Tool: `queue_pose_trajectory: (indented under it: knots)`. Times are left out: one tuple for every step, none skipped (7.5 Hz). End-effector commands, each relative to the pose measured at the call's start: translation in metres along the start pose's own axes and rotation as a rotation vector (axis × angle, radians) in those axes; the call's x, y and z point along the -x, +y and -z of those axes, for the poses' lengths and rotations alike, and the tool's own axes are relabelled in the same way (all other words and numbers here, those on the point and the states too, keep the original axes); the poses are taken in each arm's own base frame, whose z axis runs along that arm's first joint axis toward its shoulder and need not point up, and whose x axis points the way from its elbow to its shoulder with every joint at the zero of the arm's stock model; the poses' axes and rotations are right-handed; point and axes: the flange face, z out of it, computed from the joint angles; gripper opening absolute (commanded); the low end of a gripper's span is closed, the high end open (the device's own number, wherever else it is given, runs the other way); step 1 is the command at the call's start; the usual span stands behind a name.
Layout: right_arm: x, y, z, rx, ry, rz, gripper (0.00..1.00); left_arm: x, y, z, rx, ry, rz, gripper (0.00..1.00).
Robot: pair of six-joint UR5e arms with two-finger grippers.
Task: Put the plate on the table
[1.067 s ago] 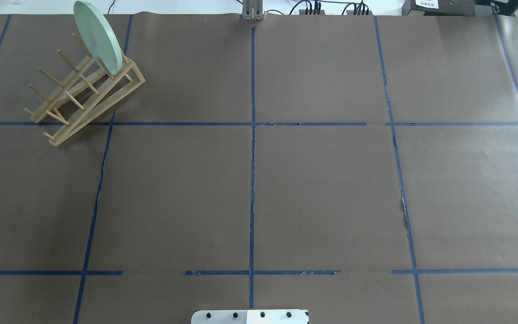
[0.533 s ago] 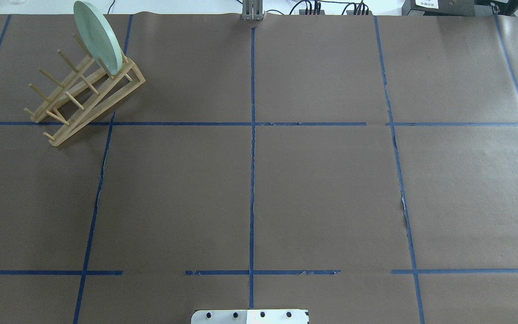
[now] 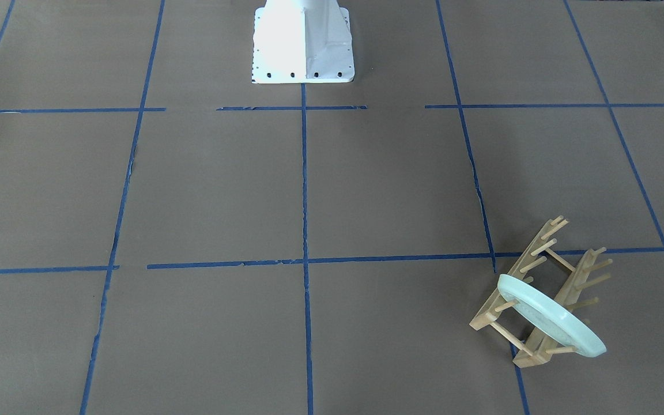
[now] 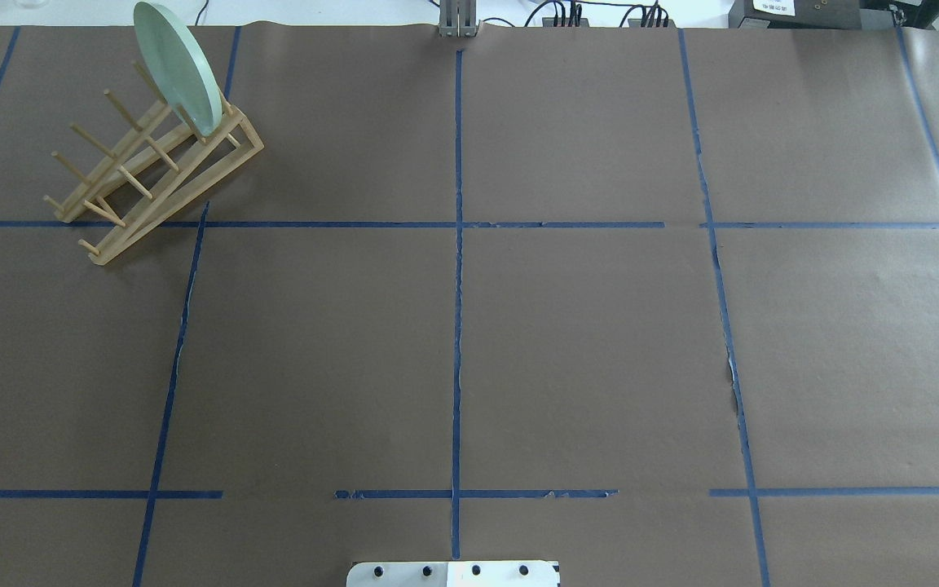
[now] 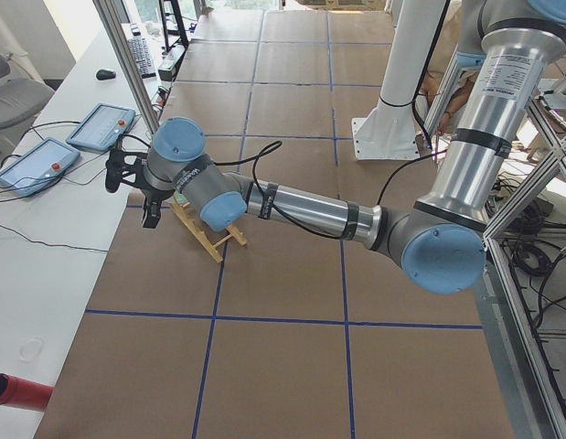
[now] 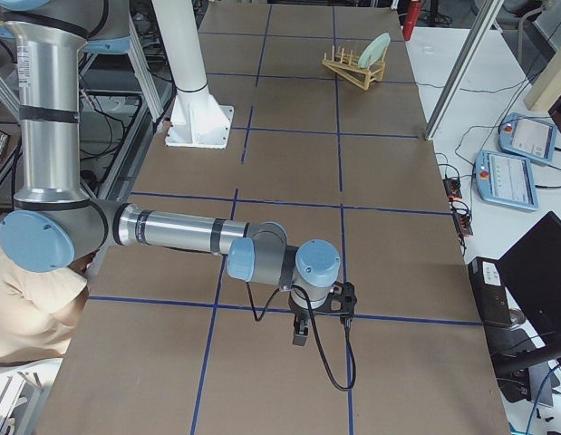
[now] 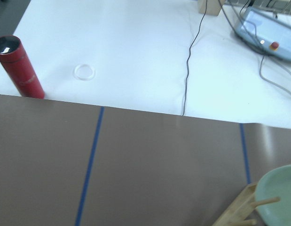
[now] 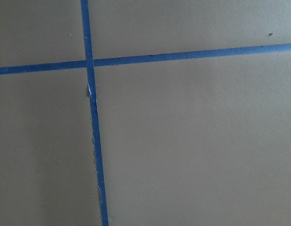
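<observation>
Overhead, front views face each other, high; both share plate [image 4: 176, 69], rack [image 4: 161, 174].

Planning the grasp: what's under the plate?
The rack: the plate stands tilted on edge in its end slot, between pegs, and the rack sits on the table. The plate's bottom edge is down among the rails, so where it rests cannot be seen.

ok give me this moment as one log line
plate: standing in rack, not gripped | table: plate not on it | left gripper: near rack, open | right gripper: far from rack, open
</observation>
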Motion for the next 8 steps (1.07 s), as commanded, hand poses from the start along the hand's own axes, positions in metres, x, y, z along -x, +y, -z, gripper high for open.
queue_pose_trajectory:
  knots:
    - [0.0, 0.0, 0.0, 0.0, 0.0, 0.0, 1.0, -0.064, 0.024, -0.039, -0.058, 0.142, 0.109, 1.0]
    - [0.0, 0.0, 0.0, -0.001, 0.0, 0.001, 1.0, -0.108, 0.038, -0.079, -0.1, 0.15, 0.163, 1.0]
    - [0.0, 0.0, 0.0, -0.001, 0.0, 0.001, 1.0, -0.134, 0.038, -0.102, -0.123, 0.157, 0.221, 1.0]
    - [0.0, 0.0, 0.0, 0.0, 0.0, 0.0, 1.0, -0.149, 0.062, -0.131, -0.08, 0.185, 0.313, 1.0]
    - [0.0, 0.0, 0.0, -0.001, 0.0, 0.001, 1.0, -0.156, 0.077, -0.151, -0.1, 0.222, 0.472, 0.99]
    - [0.0, 0.0, 0.0, -0.001, 0.0, 0.001, 1.0, -0.162, 0.086, -0.169, -0.11, 0.236, 0.596, 0.9]
    - [0.0, 0.0, 0.0, -0.001, 0.0, 0.001, 1.0, -0.162, 0.091, -0.182, -0.094, 0.226, 0.668, 0.87]
    - [0.0, 0.0, 0.0, 0.0, 0.0, 0.0, 1.0, -0.162, 0.1, -0.193, -0.075, 0.214, 0.688, 0.86]
